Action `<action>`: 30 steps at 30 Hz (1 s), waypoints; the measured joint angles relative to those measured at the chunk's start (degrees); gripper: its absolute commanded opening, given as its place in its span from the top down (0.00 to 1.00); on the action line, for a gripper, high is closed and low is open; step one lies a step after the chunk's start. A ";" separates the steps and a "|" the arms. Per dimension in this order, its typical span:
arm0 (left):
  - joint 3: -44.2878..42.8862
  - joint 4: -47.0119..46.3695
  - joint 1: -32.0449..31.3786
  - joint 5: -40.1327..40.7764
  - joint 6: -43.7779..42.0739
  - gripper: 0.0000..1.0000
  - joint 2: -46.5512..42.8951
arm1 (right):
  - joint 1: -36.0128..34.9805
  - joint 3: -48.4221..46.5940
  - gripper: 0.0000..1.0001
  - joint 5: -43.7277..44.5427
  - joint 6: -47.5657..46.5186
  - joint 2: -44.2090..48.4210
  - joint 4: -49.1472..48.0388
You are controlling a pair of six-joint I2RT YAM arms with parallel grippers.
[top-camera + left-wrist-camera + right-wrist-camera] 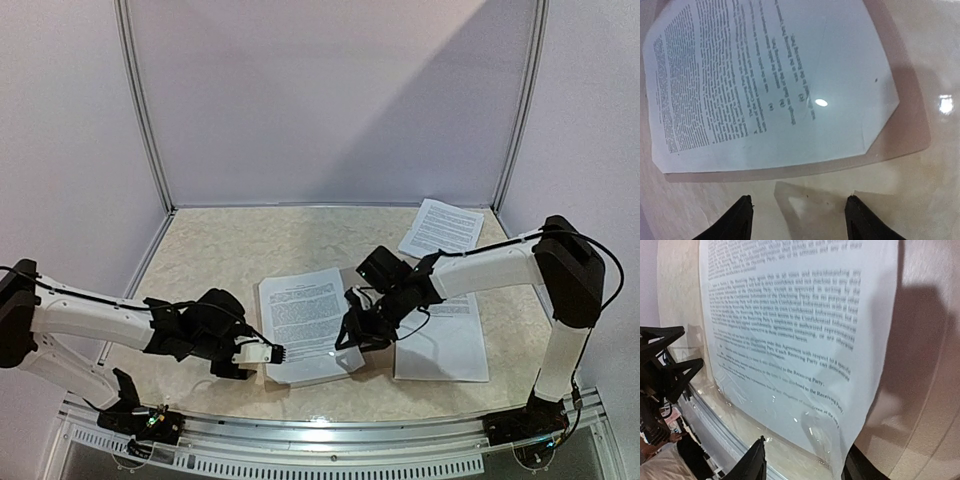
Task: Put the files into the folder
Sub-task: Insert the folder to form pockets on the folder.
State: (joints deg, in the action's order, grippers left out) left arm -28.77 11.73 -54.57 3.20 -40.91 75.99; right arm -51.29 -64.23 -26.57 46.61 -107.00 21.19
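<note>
A printed sheet (302, 312) lies on the folder (318, 374) at the table's middle; the folder's tan edge (900, 145) shows round the sheet in the left wrist view. My left gripper (277, 352) is open and empty, just off the folder's near left edge; its fingers stand wide apart over bare table (799, 200). My right gripper (350, 335) is open at the sheet's right edge. In the right wrist view its jaws (802, 456) straddle the sheet's near corner (805, 340) under glossy clear plastic (840, 425); the right finger is partly hidden behind the paper.
A second sheet (441, 340) lies right of the right gripper, a third (441, 228) at the back right. White booth walls and metal posts (145, 110) close in the table. A metal rail (330, 432) runs along the near edge.
</note>
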 measured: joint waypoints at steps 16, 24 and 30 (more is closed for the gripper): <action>-8.07 1.42 15.23 2.89 -5.40 0.37 8.92 | 8.94 -27.85 0.46 15.76 -14.86 -10.95 10.73; -10.34 -4.31 15.67 4.72 -6.23 0.37 13.40 | 10.69 -32.89 0.65 15.19 -15.91 -22.12 6.86; -11.82 -8.92 15.98 6.21 -6.99 0.37 16.74 | 10.54 -30.34 0.84 10.97 -14.78 -22.84 1.84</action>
State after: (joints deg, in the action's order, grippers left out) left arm -40.60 2.81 -38.59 9.41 -47.90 92.73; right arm -40.75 -94.56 -15.59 31.83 -129.84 23.03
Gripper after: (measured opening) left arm 0.630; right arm 0.232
